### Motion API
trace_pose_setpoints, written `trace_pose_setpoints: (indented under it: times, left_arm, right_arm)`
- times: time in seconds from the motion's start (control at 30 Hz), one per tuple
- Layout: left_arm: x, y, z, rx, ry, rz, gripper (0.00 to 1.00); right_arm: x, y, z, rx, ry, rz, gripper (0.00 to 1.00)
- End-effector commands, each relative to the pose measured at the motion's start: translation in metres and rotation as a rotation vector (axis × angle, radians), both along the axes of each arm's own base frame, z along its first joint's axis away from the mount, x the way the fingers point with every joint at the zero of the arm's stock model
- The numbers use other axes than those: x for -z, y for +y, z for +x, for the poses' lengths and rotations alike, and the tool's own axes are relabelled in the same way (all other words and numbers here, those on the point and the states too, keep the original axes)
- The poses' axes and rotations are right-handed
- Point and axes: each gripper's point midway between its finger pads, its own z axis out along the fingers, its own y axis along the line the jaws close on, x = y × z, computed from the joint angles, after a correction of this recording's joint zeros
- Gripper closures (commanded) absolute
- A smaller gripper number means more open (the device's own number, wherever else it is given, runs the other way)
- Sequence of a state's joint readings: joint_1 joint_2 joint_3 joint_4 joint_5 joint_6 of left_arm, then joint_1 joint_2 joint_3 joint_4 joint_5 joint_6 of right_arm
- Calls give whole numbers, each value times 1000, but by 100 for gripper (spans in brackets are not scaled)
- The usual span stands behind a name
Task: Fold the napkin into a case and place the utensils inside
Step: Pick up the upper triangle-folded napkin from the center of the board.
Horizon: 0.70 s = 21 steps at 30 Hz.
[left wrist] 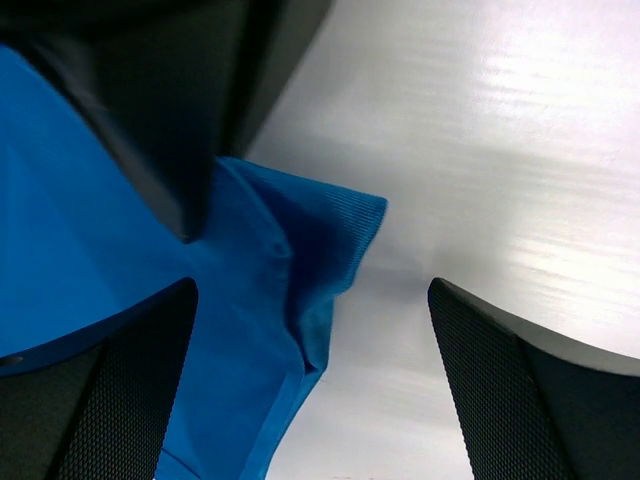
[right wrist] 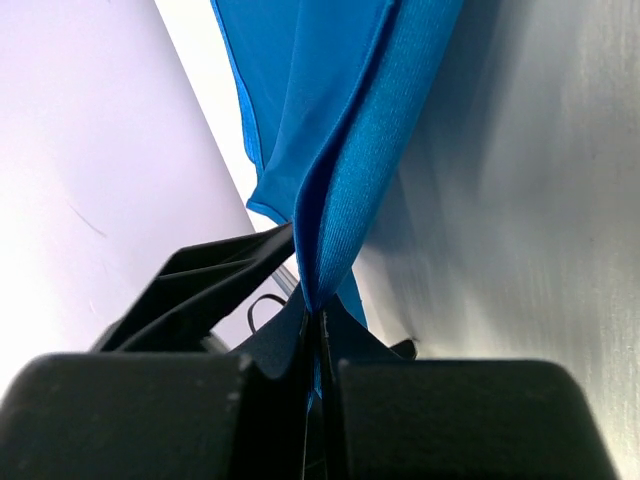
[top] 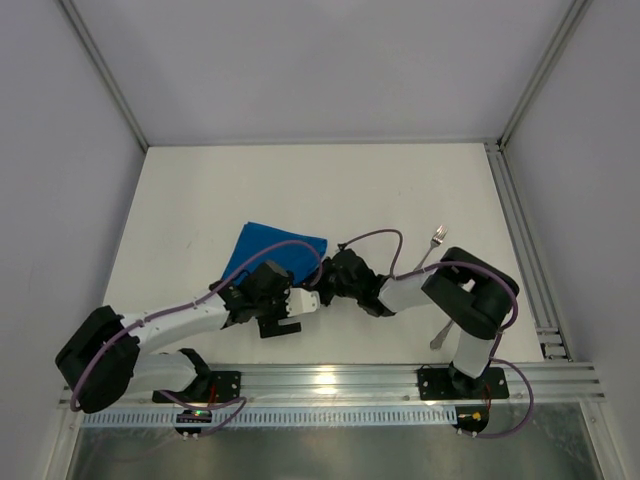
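The bright blue napkin [top: 272, 250] lies rumpled on the white table [top: 300, 190], its near corner lifted. My right gripper [right wrist: 320, 318] is shut on a folded edge of the napkin [right wrist: 340, 130], which rises taut from the jaws. Seen from above, the right gripper [top: 322, 285] is at the cloth's near right corner. My left gripper [left wrist: 312, 290] stands open right beside it, with the napkin [left wrist: 250, 320] lying loose by its left finger [left wrist: 120, 390]. A silver fork [top: 432, 245] lies to the right. Another utensil [top: 440, 337] shows partly beside the right arm.
An aluminium rail [top: 525, 250] runs along the table's right side and another [top: 350, 382] along the near edge, where the arm bases sit. Grey walls close in the left, the back and the right. The two wrists nearly touch.
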<state>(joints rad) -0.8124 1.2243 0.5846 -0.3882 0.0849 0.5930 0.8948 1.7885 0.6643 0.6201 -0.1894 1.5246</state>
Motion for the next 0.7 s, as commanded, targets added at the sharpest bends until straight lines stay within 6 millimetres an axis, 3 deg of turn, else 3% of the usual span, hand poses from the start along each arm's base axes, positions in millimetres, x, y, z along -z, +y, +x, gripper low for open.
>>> trace_pose_setpoints:
  times: [0.0, 0.17, 0.3, 0.53, 0.67]
  left_arm:
    - [-2, -3, 26, -21, -167, -15, 1]
    - [-12, -8, 46, -90, -287, -90, 2]
    - [-19, 3, 54, -152, -368, -86, 10]
    - [-5, 42, 53, -199, -473, 15, 23]
    - [3, 63, 49, -201, -511, 89, 35]
  right_arm:
    - [-30, 10, 9, 10, -31, 59, 96]
    - [-32, 7, 12, 27, -38, 38, 96]
    - [-34, 5, 13, 31, -44, 29, 96]
    - [-29, 3, 14, 27, -39, 19, 96]
    - [-27, 1, 13, 21, -37, 12, 96]
